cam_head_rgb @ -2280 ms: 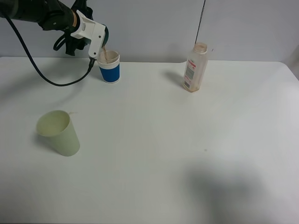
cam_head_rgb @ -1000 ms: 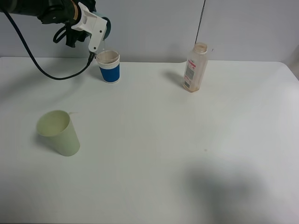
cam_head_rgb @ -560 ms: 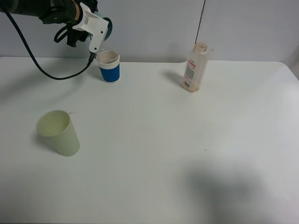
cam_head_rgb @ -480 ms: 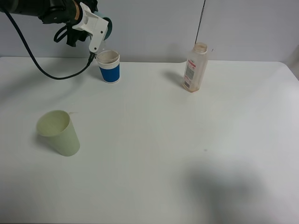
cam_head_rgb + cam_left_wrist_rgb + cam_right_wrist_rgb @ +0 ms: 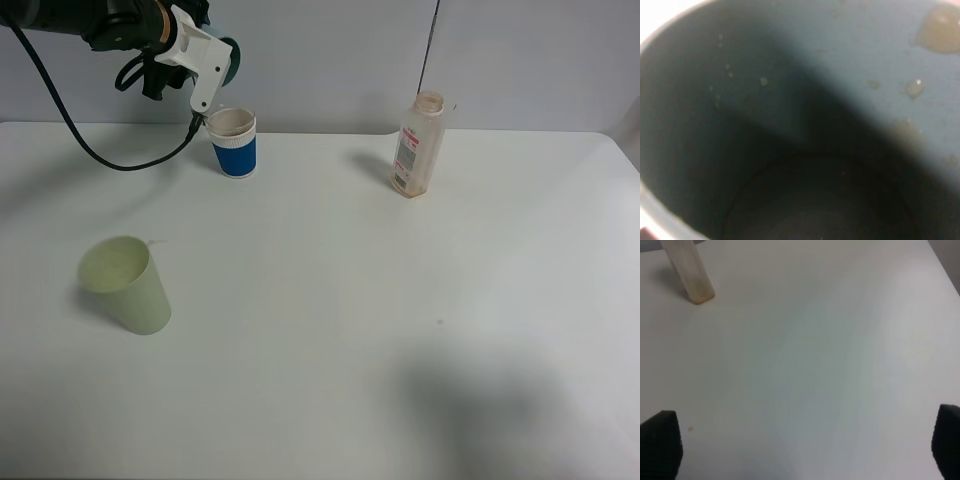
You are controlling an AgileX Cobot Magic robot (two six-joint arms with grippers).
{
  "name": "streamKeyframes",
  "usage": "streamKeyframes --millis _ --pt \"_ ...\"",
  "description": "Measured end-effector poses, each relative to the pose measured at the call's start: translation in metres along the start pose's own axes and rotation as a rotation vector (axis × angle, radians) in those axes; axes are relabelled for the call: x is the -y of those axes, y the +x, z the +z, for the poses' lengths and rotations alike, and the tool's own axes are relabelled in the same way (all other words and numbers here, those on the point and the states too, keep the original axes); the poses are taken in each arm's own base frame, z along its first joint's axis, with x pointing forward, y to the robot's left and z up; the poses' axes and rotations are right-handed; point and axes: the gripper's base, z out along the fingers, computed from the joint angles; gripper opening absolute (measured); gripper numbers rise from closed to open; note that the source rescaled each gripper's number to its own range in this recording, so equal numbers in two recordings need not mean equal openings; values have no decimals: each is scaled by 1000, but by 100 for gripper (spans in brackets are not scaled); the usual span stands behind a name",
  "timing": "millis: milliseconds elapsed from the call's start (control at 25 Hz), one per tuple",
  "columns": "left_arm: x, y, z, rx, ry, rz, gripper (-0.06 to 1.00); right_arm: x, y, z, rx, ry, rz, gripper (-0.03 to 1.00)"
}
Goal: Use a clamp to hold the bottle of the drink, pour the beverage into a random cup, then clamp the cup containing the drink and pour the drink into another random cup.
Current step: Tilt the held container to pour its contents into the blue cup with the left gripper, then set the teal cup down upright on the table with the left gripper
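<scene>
My left gripper (image 5: 210, 70) is shut on the teal-green cup (image 5: 230, 60), holding it tipped on its side just above the blue cup with the white rim (image 5: 234, 143) at the back left. The left wrist view looks straight into the teal cup (image 5: 790, 100); only drops of the brown beverage (image 5: 941, 28) cling to its wall. The bottle (image 5: 418, 145) stands upright at the back right, and its lower part (image 5: 690, 275) also shows in the right wrist view. My right gripper (image 5: 805, 450) is open over bare table, with nothing between its fingertips (image 5: 660, 442).
A pale yellow-green cup (image 5: 125, 283) stands at the front left. A black cable (image 5: 90, 150) hangs from the left arm down to the white table (image 5: 330, 300). The right arm does not show in the exterior high view.
The brown stream that ran into the blue cup has stopped, and the left gripper has lifted the teal cup a little off its rim. Over the last second nothing moved.
</scene>
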Motion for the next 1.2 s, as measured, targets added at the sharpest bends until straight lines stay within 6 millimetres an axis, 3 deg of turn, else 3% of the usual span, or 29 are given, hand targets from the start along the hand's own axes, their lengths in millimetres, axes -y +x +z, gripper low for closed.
streamKeyframes --millis 440,600,800,1200 --pt "0 0 0 1 1 -23 0 0 0 0 0 0 0 100" --pt "0 0 0 6 5 -116 0 0 0 0 0 0 0 100" --pt "1 -2 0 16 17 -404 0 0 0 0 0 0 0 100" --pt "3 7 -1 1 20 -650 0 0 0 0 0 0 0 100"
